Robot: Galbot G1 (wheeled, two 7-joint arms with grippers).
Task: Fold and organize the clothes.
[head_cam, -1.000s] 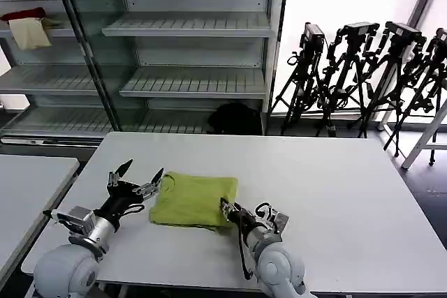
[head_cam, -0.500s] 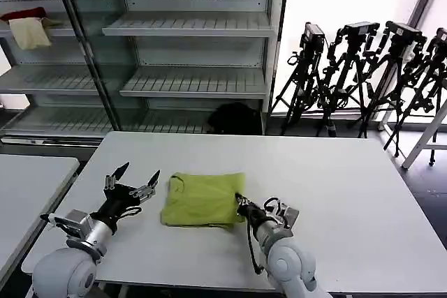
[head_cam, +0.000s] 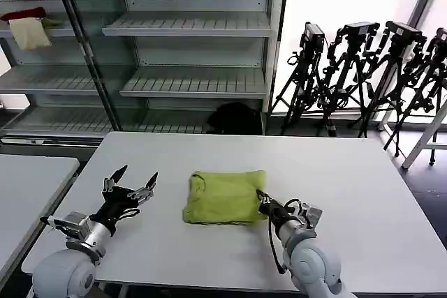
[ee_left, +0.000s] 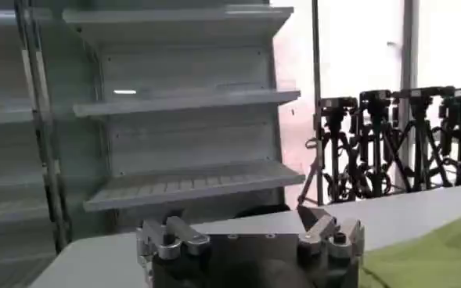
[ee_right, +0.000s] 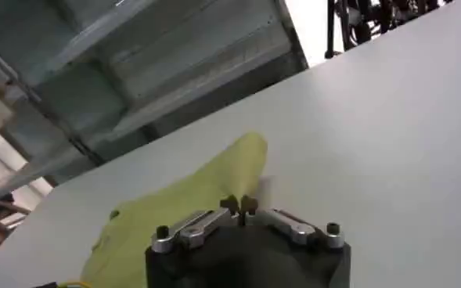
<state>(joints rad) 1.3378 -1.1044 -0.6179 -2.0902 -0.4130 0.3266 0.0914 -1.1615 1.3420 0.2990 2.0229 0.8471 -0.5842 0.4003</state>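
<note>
At the T-shirt's [head_cam: 225, 197] right edge, the right gripper's [head_cam: 263, 203] fingertips [ee_right: 243, 206] were pressed together on the lime-green cloth, its arm reaching in from the near edge of the white table [head_cam: 349, 186]. Well to the left of the folded shirt, the left gripper [head_cam: 130, 185] hung some way above the tabletop with its fingers [head_cam: 115, 174] spread wide and nothing between them. Behind the table stood shelves [head_cam: 188, 26], and a row of tripods [head_cam: 363, 68] against the bright window.
</note>
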